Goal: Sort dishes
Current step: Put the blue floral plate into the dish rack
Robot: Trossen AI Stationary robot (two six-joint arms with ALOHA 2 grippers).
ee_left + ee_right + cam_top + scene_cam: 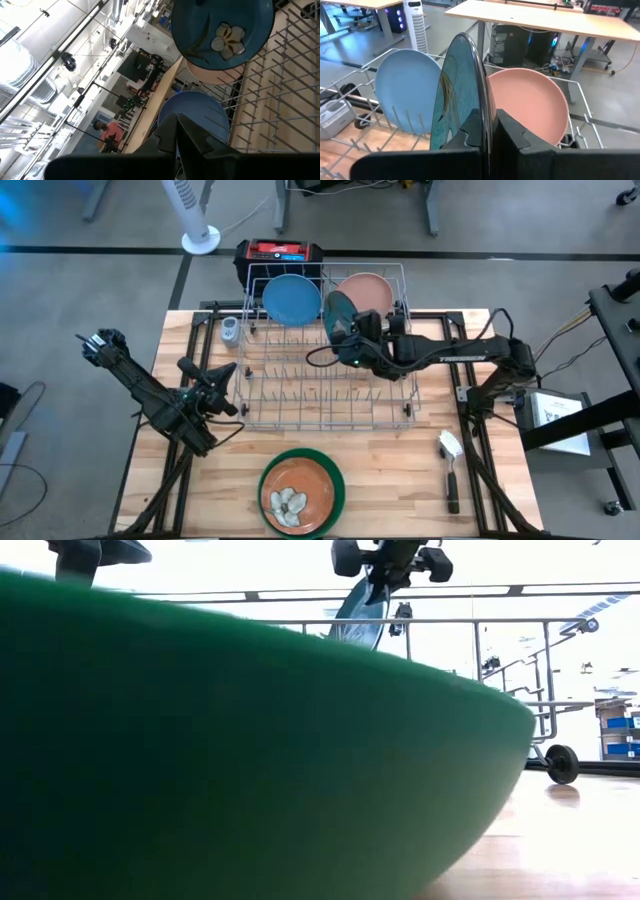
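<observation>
A grey wire rack (320,395) stands mid-table. A light blue plate (291,298) and a pale pink plate (368,288) stand on edge at its far end. Between them is a dark teal plate (455,95) with a pale flower (229,39), on edge over the rack, with my right gripper (487,125) shut on it. By the near edge an orange-brown plate (296,498) lies in the larger green plate (332,470), which fills the low view (200,740). My left gripper (228,372) waits shut at the rack's left side, holding nothing. My right gripper pinches the dark teal plate's rim (481,112) between its two fingers, one on each face. The fingers come from the table's near side, slanting a little down. The plate stands upright on edge; the green plate and the gripper hide whether its lower edge meets the rack.
A black-handled, white-headed brush (451,465) lies near the table's right edge. A small grey object (230,332) sits by the rack's far left corner. A red-and-black box (280,252) stands behind the rack. Bare wood lies either side of the green plate.
</observation>
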